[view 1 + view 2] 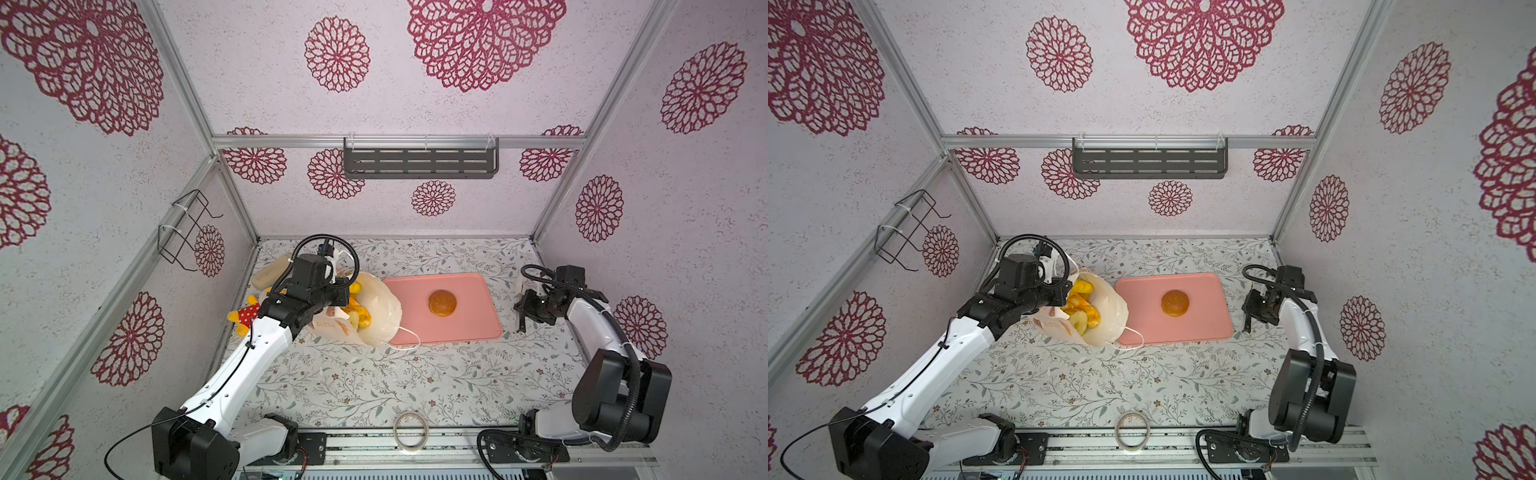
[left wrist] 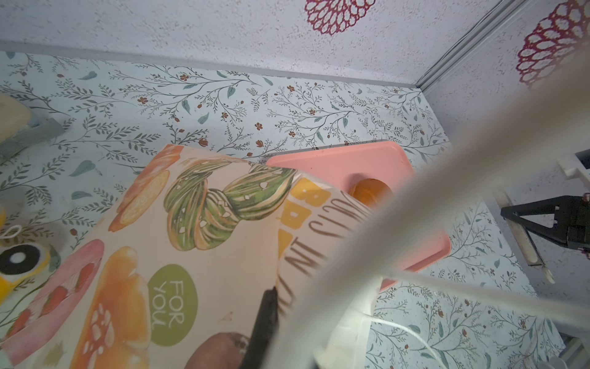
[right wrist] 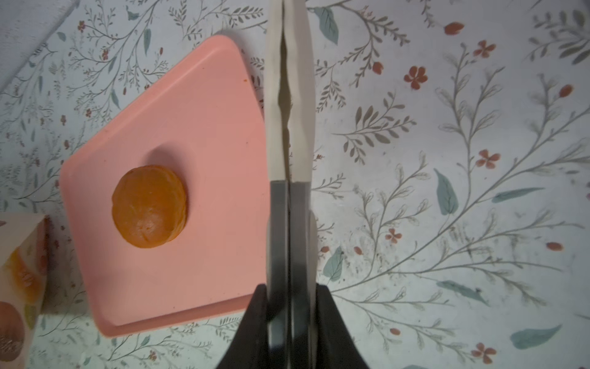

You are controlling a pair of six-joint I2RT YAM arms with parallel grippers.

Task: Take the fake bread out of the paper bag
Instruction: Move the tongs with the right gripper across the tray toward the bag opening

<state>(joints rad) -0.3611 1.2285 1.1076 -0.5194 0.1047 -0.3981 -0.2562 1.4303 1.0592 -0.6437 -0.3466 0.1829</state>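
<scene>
A tape roll [image 1: 410, 430] lies well in front of the pink tray [image 1: 473, 320]. One brown bun [image 1: 442, 302] sits on the tray. Against its left edge the paper bag [image 1: 384, 307] gapes open, fake bread [image 1: 1086, 309] inside. The left claw [image 2: 269, 300] pinches the rim, its arm [image 1: 266, 340] hiding part of the mouth. Right of the tray the right claw [image 1: 520, 328] hangs narrow, empty.

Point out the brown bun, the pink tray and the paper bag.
brown bun [image 1: 442, 302], a top view, its top.
pink tray [image 1: 469, 326], a top view, bare floor.
paper bag [image 1: 1111, 309], a top view, pale side wall.
</scene>
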